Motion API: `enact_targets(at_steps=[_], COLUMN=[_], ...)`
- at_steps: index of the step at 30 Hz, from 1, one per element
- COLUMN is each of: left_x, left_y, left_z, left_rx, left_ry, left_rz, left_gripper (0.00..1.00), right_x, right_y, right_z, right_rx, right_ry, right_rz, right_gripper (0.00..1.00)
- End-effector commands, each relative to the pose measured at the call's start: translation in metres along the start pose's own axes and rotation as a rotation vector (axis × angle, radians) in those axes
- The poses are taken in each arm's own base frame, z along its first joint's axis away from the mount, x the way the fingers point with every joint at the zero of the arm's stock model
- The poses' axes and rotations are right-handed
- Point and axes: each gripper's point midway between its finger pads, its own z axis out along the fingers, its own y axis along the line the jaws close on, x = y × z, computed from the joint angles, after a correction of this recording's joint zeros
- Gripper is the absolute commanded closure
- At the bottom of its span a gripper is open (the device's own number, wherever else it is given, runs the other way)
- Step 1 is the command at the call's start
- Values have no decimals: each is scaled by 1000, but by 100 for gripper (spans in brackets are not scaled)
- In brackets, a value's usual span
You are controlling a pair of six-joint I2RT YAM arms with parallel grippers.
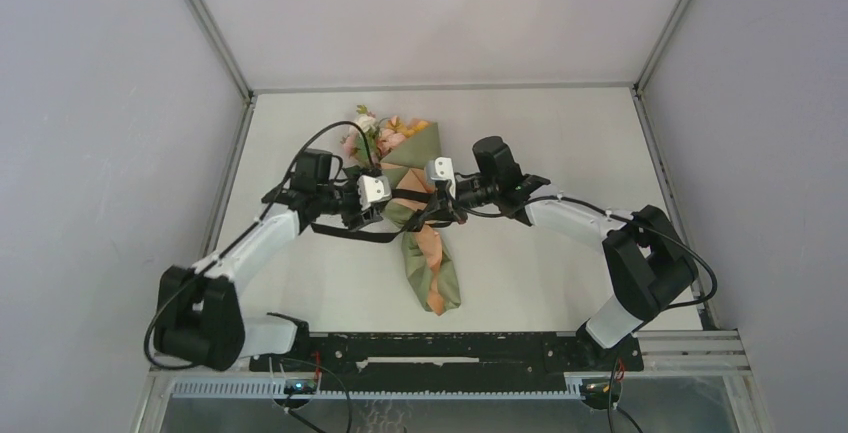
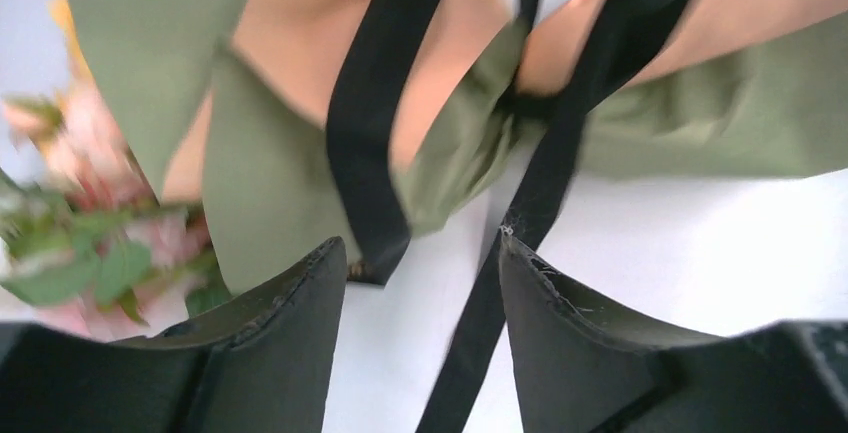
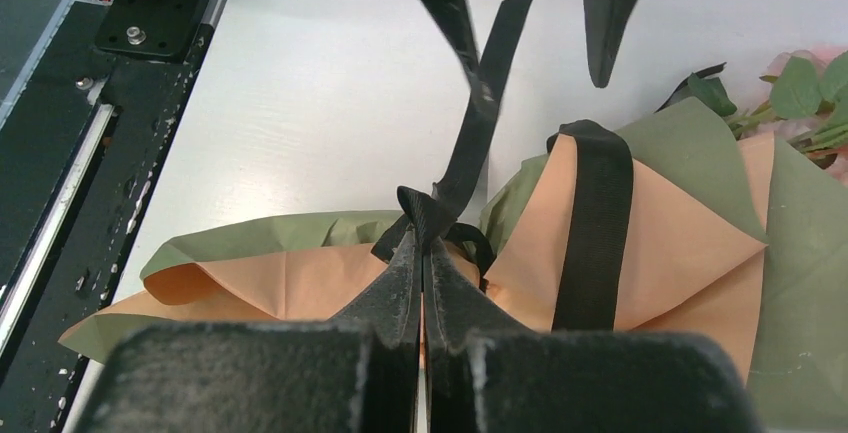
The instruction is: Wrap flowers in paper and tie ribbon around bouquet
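Grippers from above: my left gripper [image 1: 388, 211] and right gripper [image 1: 430, 209] sat tip to tip at the waist of the bouquet [image 1: 432, 268], lying on the table [image 1: 560, 143] between them. Left wrist: jaws parted, the ribbon [image 2: 545, 183] running loose between them (released, I judged, to regrip). Right wrist: fingers clenched on the ribbon at its knot, to hold it taut; to their right, the paper [image 3: 690, 153] cone held the flowers [image 3: 800, 88].
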Motion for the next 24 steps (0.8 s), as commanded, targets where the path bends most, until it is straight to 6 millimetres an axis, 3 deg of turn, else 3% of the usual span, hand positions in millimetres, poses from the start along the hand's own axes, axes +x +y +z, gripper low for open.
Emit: enact_targets(at_steps=[1,7,11,15,21,24], left_x=[49,56,49,48,15,9], left_y=[15,44,45,41,62,66], left_z=[6,32,36,31,21,25], left_rx=[29,-17,-10,2,-53,-66], left_ry=[173,205,175,190,125,97], left_rz=[45,72,69,60,8,-30], left_gripper=[35,31,51,50,48,49], right_x=[-17,-11,-7,-7,-7,-5], right_y=[-11,-13,-14,-14,-12,-12], right_z=[-5,-3,-3,-3,-2,-2], right_rx=[27,23,18,11,6,7], right_ry=[-42,-37,-40,-47,-42,-36], right_rz=[-60,-42,-20,-17,-8,-7], right_gripper=[100,100,100,100,100,100])
